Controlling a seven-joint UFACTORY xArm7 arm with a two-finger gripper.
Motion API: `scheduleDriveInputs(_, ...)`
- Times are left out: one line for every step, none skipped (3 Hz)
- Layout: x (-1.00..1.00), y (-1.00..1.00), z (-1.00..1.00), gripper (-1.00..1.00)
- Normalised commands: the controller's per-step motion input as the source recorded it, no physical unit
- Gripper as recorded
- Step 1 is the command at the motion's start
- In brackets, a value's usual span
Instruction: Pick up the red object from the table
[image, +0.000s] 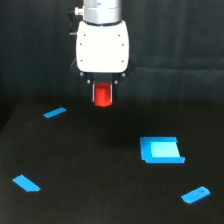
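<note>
Gripper (103, 95): clamped on block (103, 96), raised above surface (90, 165).
Blue pieces: four, spread toward surface's edges, largest (161, 150) right of centre.

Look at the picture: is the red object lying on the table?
No, the red object is held up between the end effector fingers, above the table.

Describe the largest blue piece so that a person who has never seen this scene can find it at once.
On the black table, look to the exterior view's right of the white gripper, which holds the red object, and lower down. The largest blue piece lies there, a broad squarish slab. The other three blue pieces are narrow slivers.
</note>
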Motion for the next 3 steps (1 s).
scheduleDriveInputs(0.05,0.00,0.22,-1.00)
scheduleDriveInputs(-0.01,0.03,0.20,-1.00)
scheduleDriveInputs(-0.09,0.01,0.22,-1.00)
